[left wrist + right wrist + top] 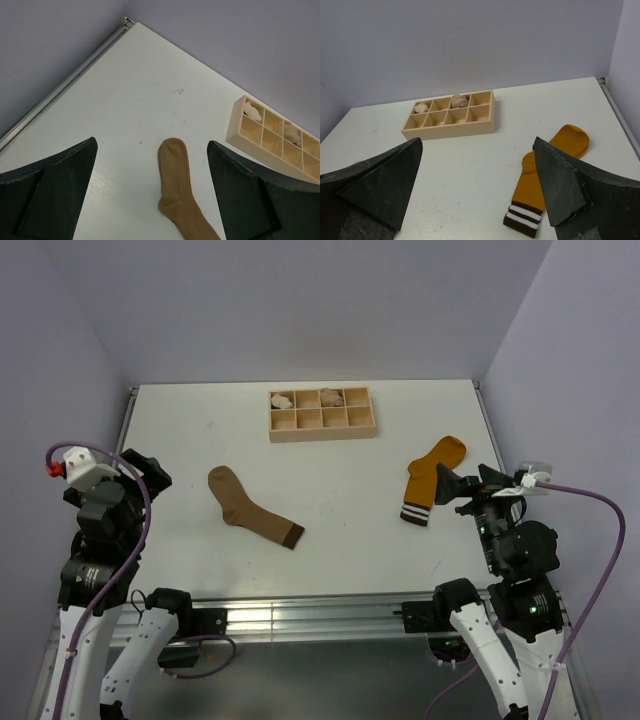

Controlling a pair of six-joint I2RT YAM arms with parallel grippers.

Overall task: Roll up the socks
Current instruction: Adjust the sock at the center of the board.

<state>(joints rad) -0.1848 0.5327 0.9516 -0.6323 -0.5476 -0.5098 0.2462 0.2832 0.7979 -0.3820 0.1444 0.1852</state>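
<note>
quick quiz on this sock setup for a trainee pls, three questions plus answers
1. True or false: the left gripper and the right gripper are both open and empty.
2. In the top view, the tan-brown sock lies: A left of the mustard-orange sock, B right of it, C on top of it.
3. How many compartments of the wooden tray hold a pale bundle?
Key: 1 true; 2 A; 3 two.
</note>
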